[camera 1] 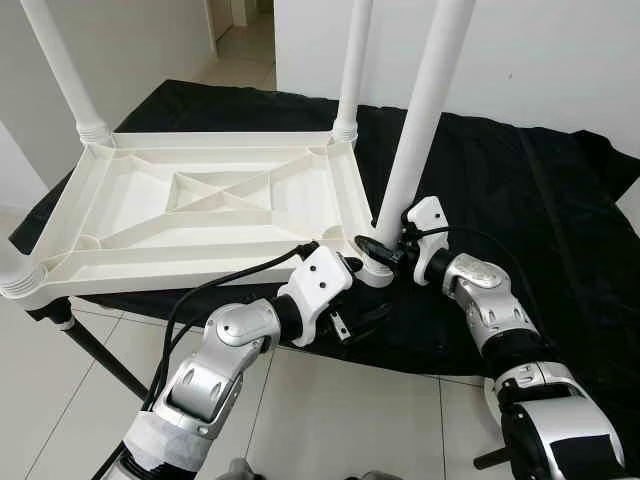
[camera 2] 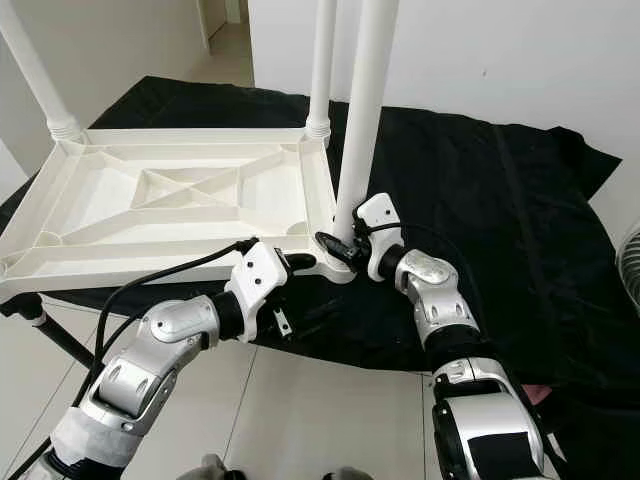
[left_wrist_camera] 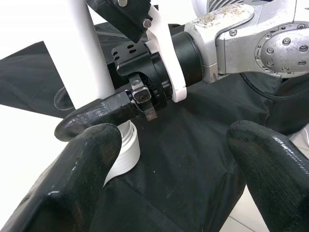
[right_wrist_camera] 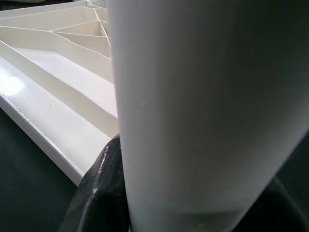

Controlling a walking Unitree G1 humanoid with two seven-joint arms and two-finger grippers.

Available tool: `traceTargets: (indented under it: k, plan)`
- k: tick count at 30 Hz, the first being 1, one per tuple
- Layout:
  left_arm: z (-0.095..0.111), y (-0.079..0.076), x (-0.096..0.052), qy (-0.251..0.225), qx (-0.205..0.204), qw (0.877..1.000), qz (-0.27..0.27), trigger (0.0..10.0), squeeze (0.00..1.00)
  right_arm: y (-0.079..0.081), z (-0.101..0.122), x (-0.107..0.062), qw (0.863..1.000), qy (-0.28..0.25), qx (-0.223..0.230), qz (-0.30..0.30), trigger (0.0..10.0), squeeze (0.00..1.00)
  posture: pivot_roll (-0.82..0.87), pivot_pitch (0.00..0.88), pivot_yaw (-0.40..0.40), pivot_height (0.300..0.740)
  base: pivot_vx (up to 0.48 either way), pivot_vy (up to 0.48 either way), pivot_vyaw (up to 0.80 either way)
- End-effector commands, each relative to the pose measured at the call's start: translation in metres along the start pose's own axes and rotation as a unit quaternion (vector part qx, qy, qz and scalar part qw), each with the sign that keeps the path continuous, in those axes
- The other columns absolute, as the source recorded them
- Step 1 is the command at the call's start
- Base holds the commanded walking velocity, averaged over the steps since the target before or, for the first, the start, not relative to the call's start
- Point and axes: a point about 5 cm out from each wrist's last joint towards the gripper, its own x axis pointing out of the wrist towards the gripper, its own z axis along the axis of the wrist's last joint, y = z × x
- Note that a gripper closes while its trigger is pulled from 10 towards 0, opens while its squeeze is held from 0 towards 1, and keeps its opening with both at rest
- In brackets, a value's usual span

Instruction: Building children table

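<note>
- White plastic table top [camera 1: 200, 195] upside down, ribbed underside up, on a black cloth [camera 1: 520, 190] over a stand.
- Landmark: near-right corner socket [camera 1: 378, 270] of the top, by the cloth's front edge.
- White leg [camera 1: 425, 100] upright in that socket; upper end cut off by the frame edge.
- Right gripper [camera 1: 372, 247] just above the socket, fingers clamped on the leg's base; in the right wrist view the leg blocks about half the view, one black finger [right_wrist_camera: 101, 193] pressed to its side, the other finger barely visible.
- Left gripper [camera 1: 365, 290] just beside the socket on the robot's side, fingers [left_wrist_camera: 72, 188] spread apart, holding nothing; fingertips partly hidden behind its white wrist housing in the eye views.
- Other legs at the far corners of the top: far-right leg [camera 1: 352, 70], far-left leg [camera 1: 65, 70], both cut off above.
- Near-left corner only partly in frame; ribbed collar [camera 1: 15, 275] at the edge, rest unclear.
</note>
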Motion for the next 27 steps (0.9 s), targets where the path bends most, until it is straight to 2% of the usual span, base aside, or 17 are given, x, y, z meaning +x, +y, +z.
traceTargets:
  k: [1, 7, 8, 9, 10, 12, 14, 17, 19, 20, 22, 24, 25, 26, 27]
  plan:
    - [-0.003, 0.004, -0.001, 0.007, 0.002, 1.000, 0.030, 10.0, 0.00, 0.007, -0.017, -0.002, 0.999, 0.037, 0.013, 0.017, 10.0, 0.00, -0.05, 0.026, -0.002, 0.740, 0.000, 0.000, 0.00]
    - [-0.003, 0.002, -0.001, 0.007, 0.001, 1.000, 0.029, 10.0, 0.00, 0.002, -0.015, -0.004, 0.999, 0.028, 0.024, -0.021, 10.0, 0.00, -0.06, 0.030, -0.004, 0.740, 0.000, 0.000, 0.00]
    - [-0.003, 0.002, -0.001, 0.007, 0.000, 1.000, 0.029, 10.0, 0.00, 0.002, -0.013, -0.003, 0.998, 0.025, 0.023, -0.047, 10.0, 0.00, -0.06, 0.034, -0.003, 0.740, 0.000, 0.000, 0.00]
    - [-0.003, 0.002, -0.001, 0.007, 0.000, 1.000, 0.029, 10.0, 0.00, 0.002, -0.013, -0.003, 0.998, 0.025, 0.023, -0.047, 10.0, 0.00, -0.06, 0.034, -0.003, 0.740, 0.000, 0.000, 0.00]
    - [-0.003, 0.001, -0.001, 0.007, -0.001, 1.000, 0.028, 10.0, 0.00, 0.002, -0.011, -0.002, 0.995, 0.025, 0.026, -0.095, 10.0, 0.00, -0.06, 0.038, -0.003, 0.740, 0.000, 0.000, 0.00]
    - [-0.003, 0.001, -0.001, 0.007, -0.001, 1.000, 0.028, 10.0, 0.00, 0.002, -0.011, -0.002, 0.995, 0.025, 0.026, -0.095, 10.0, 0.00, -0.06, 0.038, -0.003, 0.740, 0.000, 0.000, 0.00]
    - [-0.003, -0.001, 0.000, 0.007, -0.003, 1.000, 0.025, 10.0, 0.00, 0.005, -0.010, -0.001, 0.985, 0.027, 0.038, -0.166, 10.0, 0.00, -0.07, 0.042, -0.001, 0.740, 0.000, 0.000, 0.00]
    - [-0.004, -0.001, 0.000, 0.006, -0.004, 1.000, 0.024, 10.0, 0.00, 0.007, -0.010, -0.002, 0.979, 0.026, 0.048, -0.199, 10.0, 0.00, -0.07, 0.042, -0.001, 0.740, 0.000, 0.000, 0.00]
    - [-0.004, -0.003, 0.001, 0.007, -0.005, 1.000, 0.021, 10.0, 0.00, 0.018, -0.007, -0.004, 0.964, 0.023, 0.056, -0.260, 10.0, 0.00, -0.07, 0.041, -0.004, 0.740, 0.000, 0.000, 0.00]
    - [-0.004, -0.003, 0.001, 0.007, -0.005, 1.000, 0.021, 10.0, 0.00, 0.018, -0.007, -0.004, 0.964, 0.023, 0.056, -0.260, 10.0, 0.00, -0.07, 0.041, -0.004, 0.740, 0.000, 0.000, 0.00]
    - [-0.004, -0.003, 0.001, 0.007, -0.005, 1.000, 0.020, 10.0, 0.00, 0.031, -0.007, -0.006, 0.950, 0.026, 0.055, -0.305, 10.0, 0.00, -0.07, 0.041, -0.005, 0.740, 0.000, 0.000, 0.00]
    - [-0.004, -0.003, 0.001, 0.007, -0.005, 1.000, 0.020, 10.0, 0.00, 0.031, -0.007, -0.006, 0.950, 0.026, 0.055, -0.305, 10.0, 0.00, -0.07, 0.041, -0.005, 0.740, 0.000, 0.000, 0.00]
    - [-0.004, -0.004, 0.001, 0.007, -0.006, 1.000, 0.019, 10.0, 0.00, 0.044, -0.006, -0.007, 0.939, 0.027, 0.062, -0.338, 10.0, 0.00, -0.07, 0.038, -0.009, 0.740, 0.000, 0.000, 0.00]
    - [-0.004, -0.004, 0.001, 0.007, -0.006, 1.000, 0.018, 10.0, 0.00, 0.052, -0.005, -0.007, 0.932, 0.026, 0.067, -0.354, 10.0, 0.00, -0.07, 0.038, -0.009, 0.740, 0.000, 0.000, 0.00]
    - [-0.004, -0.004, 0.001, 0.007, -0.006, 1.000, 0.018, 10.0, 0.00, 0.052, -0.005, -0.007, 0.932, 0.026, 0.067, -0.354, 10.0, 0.00, -0.07, 0.038, -0.009, 0.740, 0.000, 0.000, 0.00]
